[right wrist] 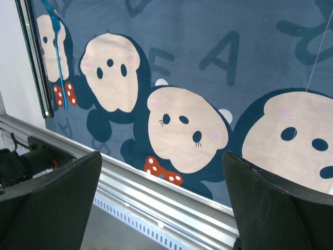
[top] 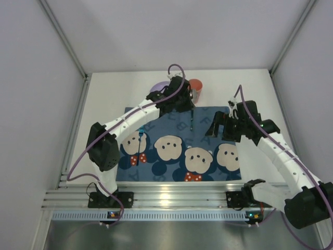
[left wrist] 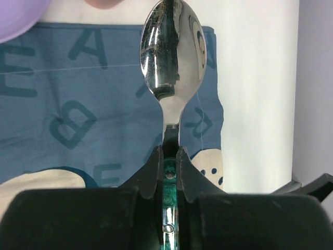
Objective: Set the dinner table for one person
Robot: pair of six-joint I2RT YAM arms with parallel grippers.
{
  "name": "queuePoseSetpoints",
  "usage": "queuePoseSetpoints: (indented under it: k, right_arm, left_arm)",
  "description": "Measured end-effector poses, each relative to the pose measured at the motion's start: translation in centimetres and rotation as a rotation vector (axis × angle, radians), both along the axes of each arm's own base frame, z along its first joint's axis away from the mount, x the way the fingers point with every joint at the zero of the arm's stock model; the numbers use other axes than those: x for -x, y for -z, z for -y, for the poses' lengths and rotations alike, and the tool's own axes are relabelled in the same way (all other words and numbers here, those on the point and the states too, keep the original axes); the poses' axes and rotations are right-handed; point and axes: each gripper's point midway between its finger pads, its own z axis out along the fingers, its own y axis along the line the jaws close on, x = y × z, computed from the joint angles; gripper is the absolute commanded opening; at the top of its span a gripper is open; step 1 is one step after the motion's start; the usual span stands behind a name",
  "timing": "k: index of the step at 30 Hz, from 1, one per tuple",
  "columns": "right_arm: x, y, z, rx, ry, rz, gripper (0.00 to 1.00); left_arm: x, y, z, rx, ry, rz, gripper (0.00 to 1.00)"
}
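**Item: left jaws.** Closed tight on the teal handle of a spoon (left wrist: 171, 57). The bowl points away from the wrist, and its tip reaches the far edge of the mat (left wrist: 52, 104). Whether the spoon touches the cloth cannot be told.

**Step in hand (judged):** laying the spoon at the place setting.
- Lower it flat and parallel to the blue fork (top: 141, 136), which lies on the left part of the mat.
- Leave the middle free for the purple plate (top: 156, 86).
- Part the jaws only once the handle rests on the cloth, so the spoon does not roll or bounce.
- Keep clear of the red cup (top: 196, 85), which stands just beyond.

**Item: right jaws.** Spread wide and holding nothing, hanging above the right part of the mat.

**Item: table (top: 112, 94).**
- It lies beneath both pairs of jaws, with the mat between them and it.
- Bare white surface shows just right of the spoon (left wrist: 255, 78) and past the mat's far edge.
- Its ribbed rail (right wrist: 156, 192) runs along the near edge, beside the right jaws.
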Motion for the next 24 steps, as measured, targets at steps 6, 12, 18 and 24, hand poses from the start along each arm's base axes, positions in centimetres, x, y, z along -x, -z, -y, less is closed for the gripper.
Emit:
queuePoseSetpoints:
  k: [6,12,18,24]
  right_arm:
    - [0.0,0.1,-0.8,-0.046,-0.017,-0.003,1.00]
    - [-0.3,-0.9,-2.2,-0.113,-0.042,0.016,1.00]
    - [-0.7,-0.6,-3.9,-0.150,-0.058,-0.011,0.87]
    - [-0.7,-0.3,-5.8,-0.177,-0.083,-0.030,0.51]
  left_arm:
    - [2.5,-0.1,1.4,0.013,0.014,-0.010,0.00]
    - [4.3,0.1,2.3,0.023,0.028,-0.024,0.00]
    - [4.4,0.0,2.8,0.045,0.032,-0.028,0.00]
    - [4.6,-0.2,3.2,0.062,0.047,-0.033,0.00]
